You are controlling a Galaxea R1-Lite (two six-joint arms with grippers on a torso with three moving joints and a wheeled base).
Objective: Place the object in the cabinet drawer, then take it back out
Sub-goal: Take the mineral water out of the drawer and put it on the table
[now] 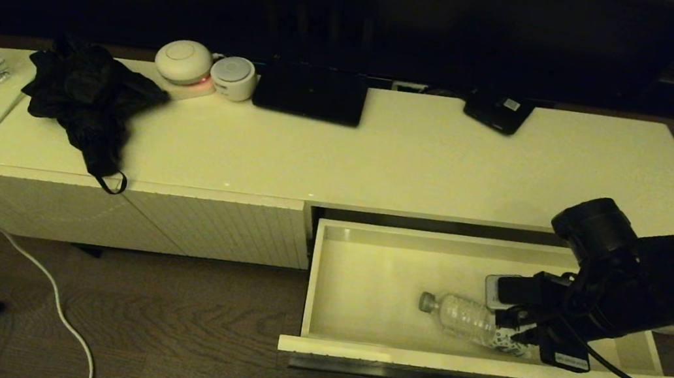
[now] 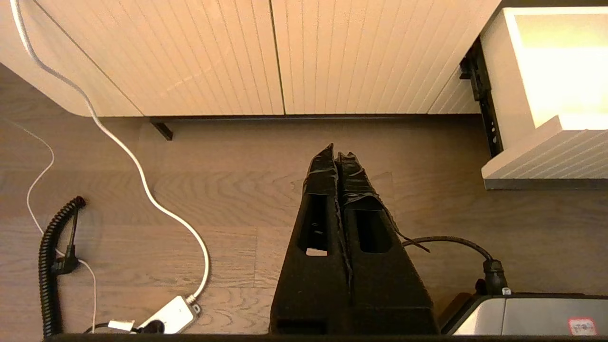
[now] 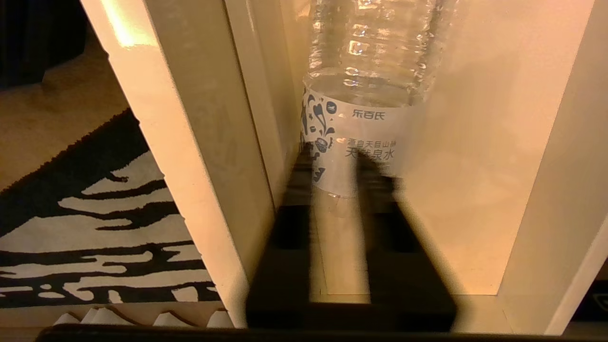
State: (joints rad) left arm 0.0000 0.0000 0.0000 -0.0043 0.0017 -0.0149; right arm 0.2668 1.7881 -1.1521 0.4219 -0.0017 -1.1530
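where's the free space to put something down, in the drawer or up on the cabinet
Drawer: bare left half, between its left wall and the bottle's cap. Cabinet top: bare middle and right. Crowded: its left end, black cloth, and the drawer's right, right gripper.

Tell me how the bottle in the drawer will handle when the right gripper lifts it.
The bottle lies on its side, so a nudge would probably roll it. It looks nearly empty, so likely light. Its thin ribbed wall may dent under the right gripper.
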